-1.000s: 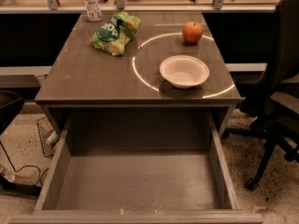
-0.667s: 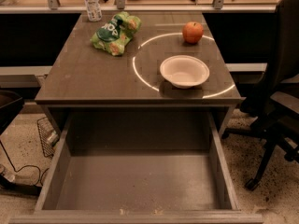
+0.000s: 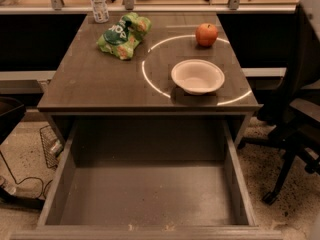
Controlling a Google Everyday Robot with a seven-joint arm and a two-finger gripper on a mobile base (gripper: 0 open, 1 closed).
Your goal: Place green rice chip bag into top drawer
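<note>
The gripper is not caught in the camera view, so its place can only be given as outside the frame, and whether it is open or closed cannot be told. With the gripper unseen, places are given here from the near edge of the view outward.

Nearest, the top drawer (image 3: 150, 194) is pulled fully out from under the table (image 3: 90, 79). Its flat grey bottom and plain side walls are exposed, and pale scuffs are seen by its front edge. Beyond it, a white bowl (image 3: 197, 76) is set upright on the right half of the tabletop, on a thin bright ring of light (image 3: 148, 81) that is thrown across the surface. Farther back and to the right, an orange round fruit (image 3: 206, 34) is placed on the far arc of that ring, apart from the bowl.

The green rice chip bag (image 3: 123, 35) is laid on the far left part of the tabletop, crumpled, with its dark logo patch turned up, well apart from the bowl and the fruit and not in the drawer. Just behind it a clear bottle (image 3: 98, 3) is stood at the table's back edge.

A dark office chair (image 3: 300, 129) is seen to the right of the table, and a wire basket (image 3: 49, 144) on the floor to the left.
</note>
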